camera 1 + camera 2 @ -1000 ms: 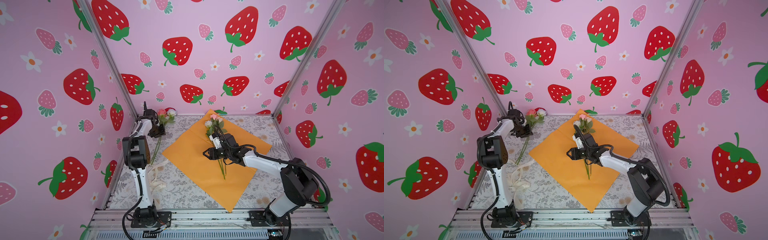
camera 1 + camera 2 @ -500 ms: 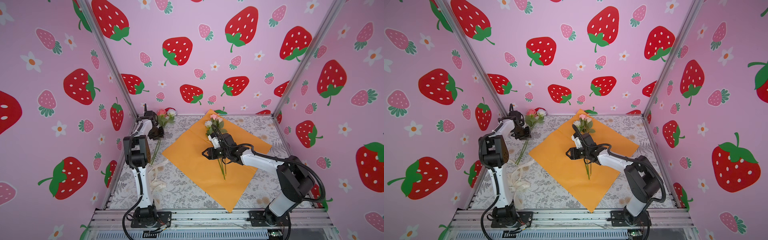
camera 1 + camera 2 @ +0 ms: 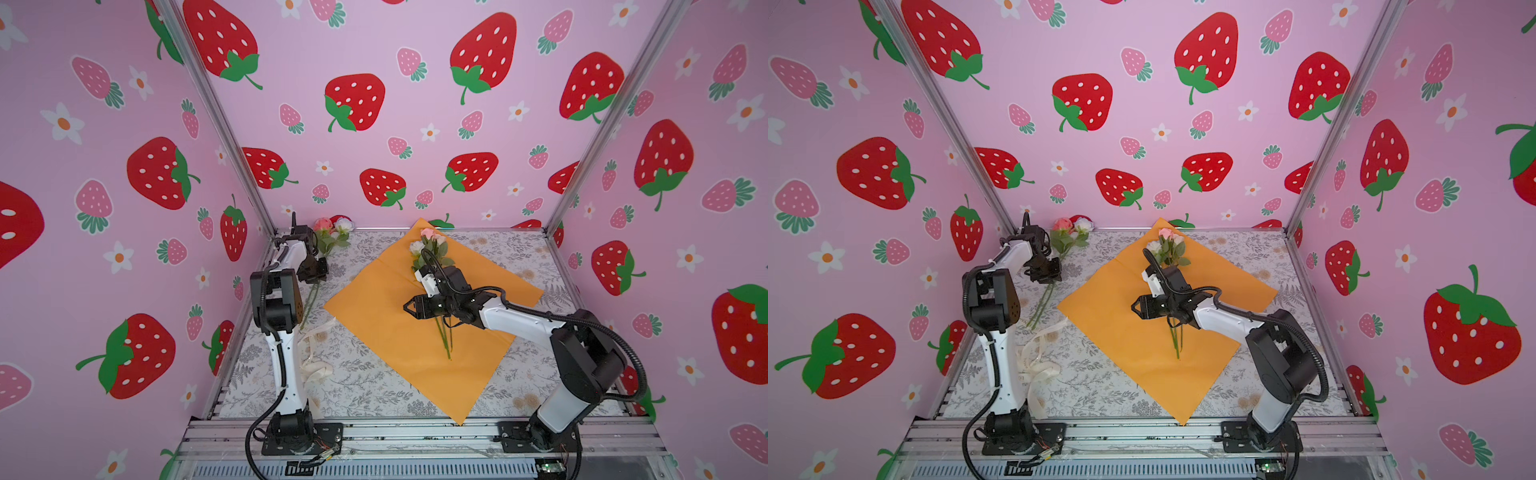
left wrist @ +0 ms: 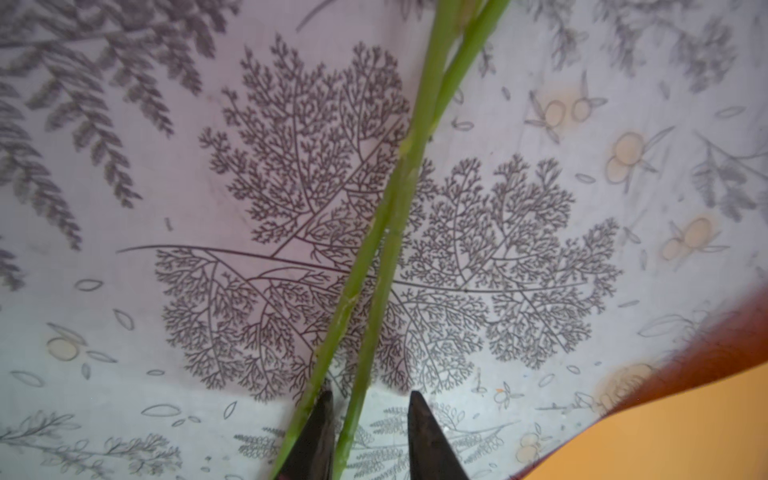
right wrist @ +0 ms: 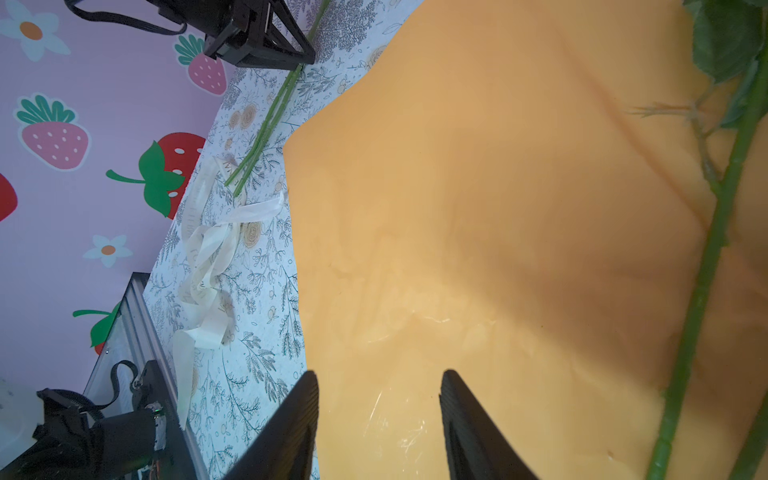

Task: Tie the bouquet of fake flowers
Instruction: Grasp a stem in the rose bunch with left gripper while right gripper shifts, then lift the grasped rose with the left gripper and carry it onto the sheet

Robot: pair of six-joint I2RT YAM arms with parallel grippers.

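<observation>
The fake flowers lie in two bunches. One bunch [image 3: 429, 246] [image 3: 1168, 244] rests on the orange paper [image 3: 374, 320] [image 3: 1108, 320], with its stems [image 5: 706, 257] running toward the front. The other bunch [image 3: 332, 232] [image 3: 1068, 233] lies on the printed cloth at the back left. My left gripper [image 3: 317, 279] [image 3: 1049, 277] [image 4: 370, 401] is low over that bunch's stems [image 4: 386, 232]. It is open: one stem passes between the jaws and the other lies just outside one finger. My right gripper [image 3: 409, 309] [image 3: 1137, 309] [image 5: 378, 378] hangs open above the paper beside its stems, holding nothing.
A cream ribbon [image 3: 316, 353] [image 3: 1038, 361] [image 5: 208, 257] lies crumpled on the cloth near the left arm's base. Pink strawberry walls close in the left, back and right. An aluminium rail [image 3: 415, 432] runs along the front.
My left gripper has slid a little toward the front along the stems. The right gripper has stayed almost in place while its arm shifted slightly left.
</observation>
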